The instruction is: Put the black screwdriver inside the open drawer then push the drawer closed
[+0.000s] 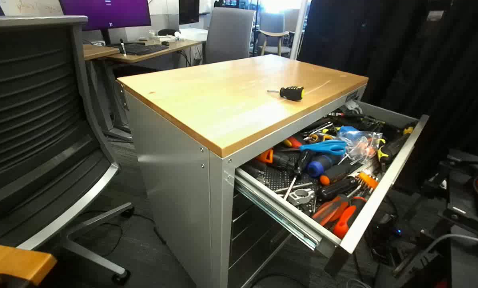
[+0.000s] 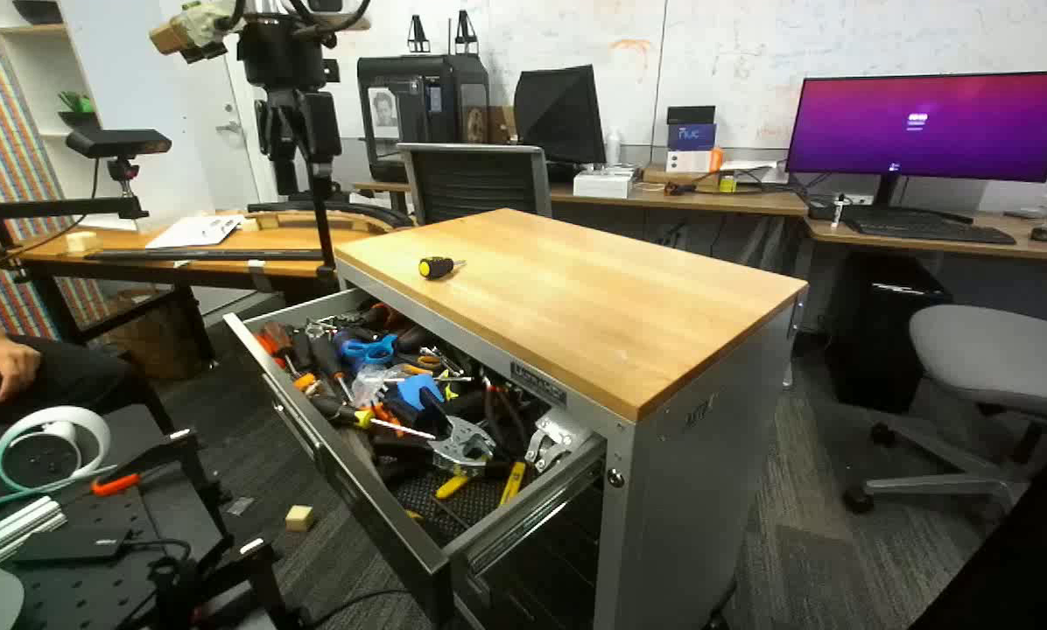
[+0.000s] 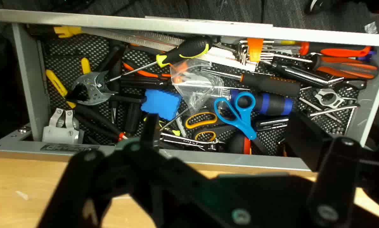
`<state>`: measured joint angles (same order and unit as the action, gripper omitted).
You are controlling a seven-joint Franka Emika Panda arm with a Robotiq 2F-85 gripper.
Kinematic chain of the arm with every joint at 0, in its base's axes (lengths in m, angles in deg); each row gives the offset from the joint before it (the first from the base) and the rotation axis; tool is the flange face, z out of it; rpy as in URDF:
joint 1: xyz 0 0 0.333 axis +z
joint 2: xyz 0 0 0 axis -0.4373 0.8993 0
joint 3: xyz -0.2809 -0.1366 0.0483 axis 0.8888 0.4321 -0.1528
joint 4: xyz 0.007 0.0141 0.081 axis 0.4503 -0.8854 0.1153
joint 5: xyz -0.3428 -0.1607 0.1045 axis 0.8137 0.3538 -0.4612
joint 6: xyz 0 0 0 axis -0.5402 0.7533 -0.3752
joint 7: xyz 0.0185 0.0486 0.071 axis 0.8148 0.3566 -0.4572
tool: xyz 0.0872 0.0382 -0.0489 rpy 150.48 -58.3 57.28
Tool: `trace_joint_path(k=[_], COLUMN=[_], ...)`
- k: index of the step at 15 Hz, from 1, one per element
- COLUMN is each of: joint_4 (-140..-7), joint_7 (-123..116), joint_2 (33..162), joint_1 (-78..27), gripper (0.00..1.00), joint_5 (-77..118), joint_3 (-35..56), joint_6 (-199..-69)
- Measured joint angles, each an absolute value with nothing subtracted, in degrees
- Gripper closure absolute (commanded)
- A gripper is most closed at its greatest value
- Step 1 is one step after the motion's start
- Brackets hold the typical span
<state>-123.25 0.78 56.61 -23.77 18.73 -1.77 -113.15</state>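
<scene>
Now the black screwdriver [image 1: 291,93] lies on the bench [image 1: 199,100], nr the open drawer [image 1: 385,184]; end effector [image 3: 224,128] hangs w/ 2 jaws apart.

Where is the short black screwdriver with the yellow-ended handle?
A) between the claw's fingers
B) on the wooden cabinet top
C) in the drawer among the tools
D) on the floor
B: both exterior views show the short black screwdriver lying on the wooden cabinet top, outside the open drawer.
</scene>
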Motion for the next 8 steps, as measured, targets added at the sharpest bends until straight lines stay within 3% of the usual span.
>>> trace_joint_path(k=[8], joint_4=[-122.5], joint_7=[1.3], joint_2=[56.7], joint_1=[-23.8], gripper=[0.0], joint_5=[18.7], joint_3=[-1.8], joint_6=[-113.4])
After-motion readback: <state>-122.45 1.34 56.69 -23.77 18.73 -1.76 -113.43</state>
